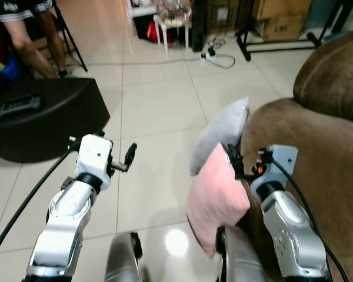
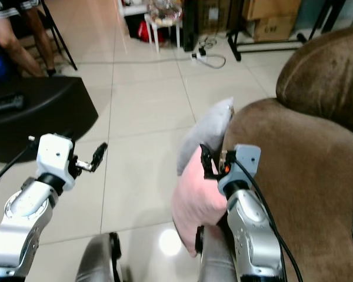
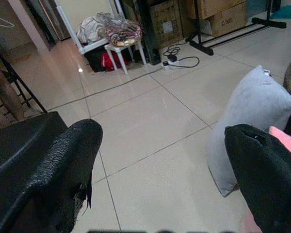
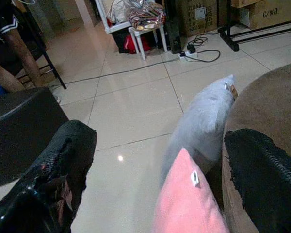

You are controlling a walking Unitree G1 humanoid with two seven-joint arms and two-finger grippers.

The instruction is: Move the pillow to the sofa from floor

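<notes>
Beside the brown sofa (image 1: 317,170), on the pale tiled floor (image 1: 153,117), two pillows stand on edge against the sofa's rounded arm. The pink pillow (image 1: 216,200) is the nearer one, tilted and leaning on the upholstery; the grey pillow (image 1: 220,134) stands just behind it, also resting against the sofa and touching the pink one's upper edge. Neither is up on the seat.

The right pincer (image 1: 234,160) hangs at the top corner of the pink pillow, between that pillow and the sofa arm. From its wrist view the two black fingers (image 4: 53,179) stand spread wide, with the pink pillow's corner and its small white tag showing low between them, and nothing is clamped. Whether a fingertip is touching the fabric, I cannot tell.

The left pincer (image 1: 129,157) is held out over bare tile, well apart from both pillows, its fingers (image 3: 48,170) likewise spread and empty.

Off to the robot's left sits a large black ottoman (image 1: 41,117) on the floor, and behind it a person's bare legs (image 1: 32,47) by a black stand. Farther back are a small white stool (image 1: 172,23) piled with things, a white power strip (image 1: 215,57) with its cable, and cardboard boxes (image 1: 279,17).
</notes>
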